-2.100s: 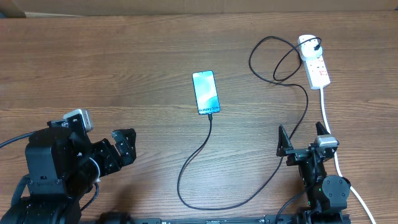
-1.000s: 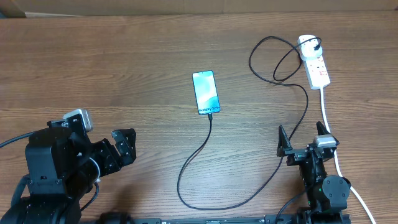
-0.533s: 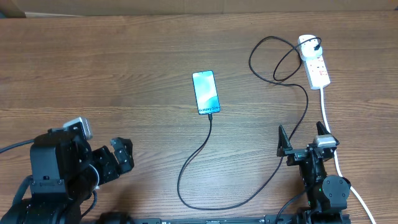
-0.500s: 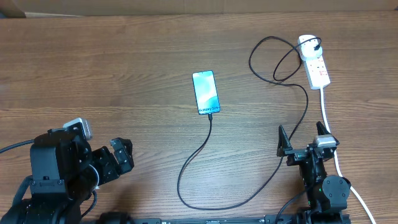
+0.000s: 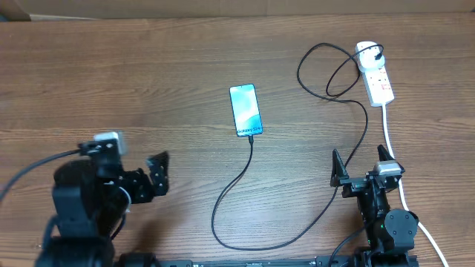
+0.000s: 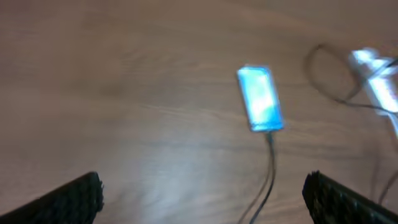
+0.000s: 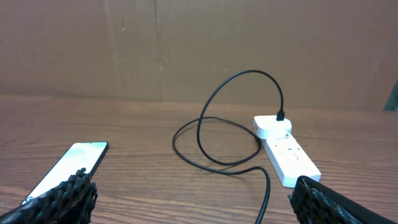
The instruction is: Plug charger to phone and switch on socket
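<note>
Though seemingly done with plugging, charger tip at lower edge of phone, mid-frame; left to do: switching socket, upper right. Left hand lower left, right hand lower right, both spread, empty. Next: reach, press switch precisely.

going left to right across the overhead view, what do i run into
left fingers → phone → power strip
</note>
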